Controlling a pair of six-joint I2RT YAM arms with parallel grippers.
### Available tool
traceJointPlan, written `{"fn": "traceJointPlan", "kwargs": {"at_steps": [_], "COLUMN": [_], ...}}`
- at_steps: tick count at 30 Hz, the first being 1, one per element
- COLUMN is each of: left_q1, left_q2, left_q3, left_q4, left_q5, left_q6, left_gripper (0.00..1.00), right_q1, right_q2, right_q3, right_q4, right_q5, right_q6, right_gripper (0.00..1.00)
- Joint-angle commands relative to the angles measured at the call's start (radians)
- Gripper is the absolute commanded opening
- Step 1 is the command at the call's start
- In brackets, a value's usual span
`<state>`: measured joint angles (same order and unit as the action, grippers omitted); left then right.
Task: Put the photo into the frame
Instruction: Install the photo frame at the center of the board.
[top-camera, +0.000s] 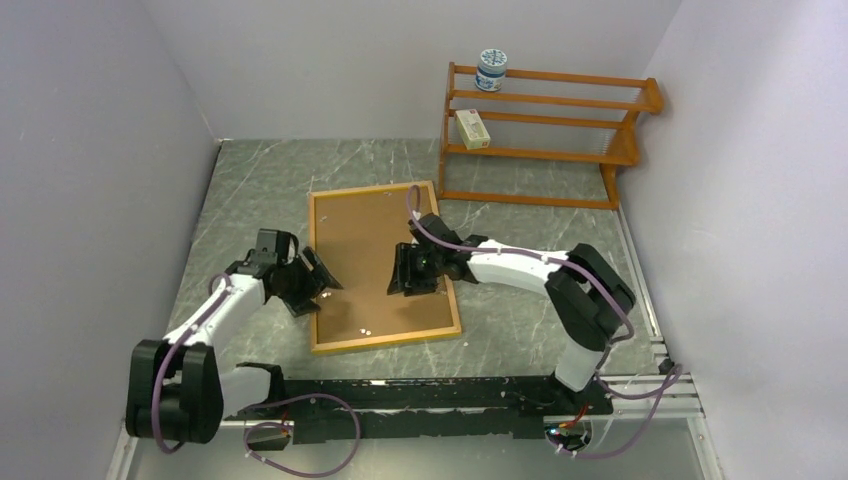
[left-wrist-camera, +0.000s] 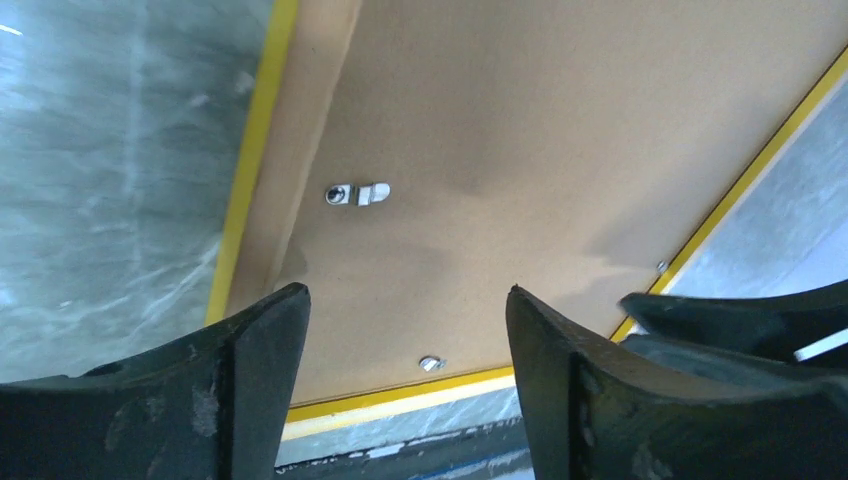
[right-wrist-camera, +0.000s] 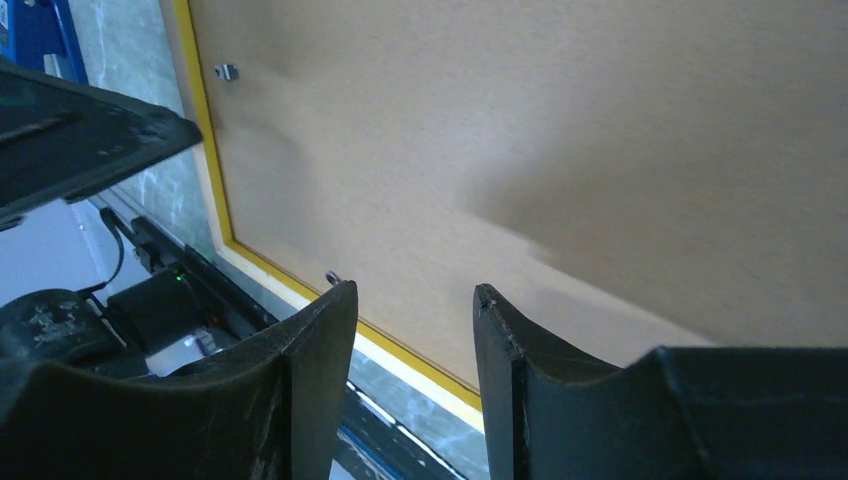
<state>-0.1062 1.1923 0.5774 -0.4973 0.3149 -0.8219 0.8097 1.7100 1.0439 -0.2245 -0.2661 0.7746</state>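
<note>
We see the large thin rectangular picture frame (top-camera: 390, 340) lying flat near the middle of the grey marbled table (top-camera: 260, 190), its plain light wood side up. In the wrist views, a bright yellow edge (left-wrist-camera: 245, 170) shows around it. A plain brown cardboard backing board (top-camera: 365, 240) fills its opening. Small silver metal clips (left-wrist-camera: 358, 193) sit on the board near the rim, one by the long side and another (left-wrist-camera: 431, 364) by the short near side.

The left gripper (top-camera: 312, 285) is at the frame's left long edge, its black fingers (left-wrist-camera: 250, 360) spread wide over the board. The right gripper (top-camera: 405, 275) is over the right half of the board, its fingers (right-wrist-camera: 310, 360) parted by a narrower gap and holding nothing. We cannot tell whether either one touches the board.

At the far right corner, right next to the frame, stands an orange-brown wooden shelf rack (top-camera: 540, 153). A white-and-blue jar (top-camera: 491, 70) sits on its top rail and a small pale box (top-camera: 472, 128) on a lower shelf.
</note>
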Motion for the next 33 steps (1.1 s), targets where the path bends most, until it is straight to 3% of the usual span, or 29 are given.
{"fn": "traceJointPlan", "kwargs": {"at_steps": [1, 4, 9, 13, 18, 23, 27, 30, 33], "left_q1": [-0.003, -0.003, -0.003, -0.003, -0.004, -0.011, -0.012, -0.012, -0.012], "left_q2": [-0.087, -0.071, 0.067, 0.144, 0.101, 0.039, -0.018, -0.045, -0.066], "left_q3": [0.099, 0.084, 0.072, 0.067, 0.027, -0.031, -0.054, -0.047, -0.028], "left_q4": [-0.129, -0.105, 0.031, 0.123, 0.136, 0.095, 0.05, 0.025, 0.006], "left_q5": [-0.236, -0.293, -0.256, -0.189, -0.104, -0.081, -0.123, -0.151, -0.176], "left_q6": [0.019, 0.019, 0.031, 0.043, 0.021, 0.0, 0.001, 0.001, 0.003], "left_gripper": [0.82, 0.87, 0.8, 0.62, 0.33, 0.24, 0.3, 0.51, 0.58], "right_q1": [0.04, 0.071, 0.1, 0.111, 0.127, 0.148, 0.152, 0.157, 0.164], "right_q2": [0.055, 0.108, 0.174, 0.199, 0.237, 0.294, 0.34, 0.369, 0.389], "right_q3": [0.082, 0.134, 0.198, 0.214, 0.221, 0.278, 0.327, 0.355, 0.366], "right_q4": [0.091, 0.09, 0.07, 0.058, 0.086, 0.096, 0.093, 0.096, 0.103], "right_q5": [0.006, 0.026, 0.047, 0.053, 0.035, 0.049, 0.08, 0.076, 0.07], "right_q6": [0.11, 0.133, 0.147, 0.145, 0.168, 0.187, 0.196, 0.206, 0.213], "right_gripper": [0.5, 0.49, 0.48, 0.46, 0.43, 0.4, 0.39, 0.39, 0.38]}}
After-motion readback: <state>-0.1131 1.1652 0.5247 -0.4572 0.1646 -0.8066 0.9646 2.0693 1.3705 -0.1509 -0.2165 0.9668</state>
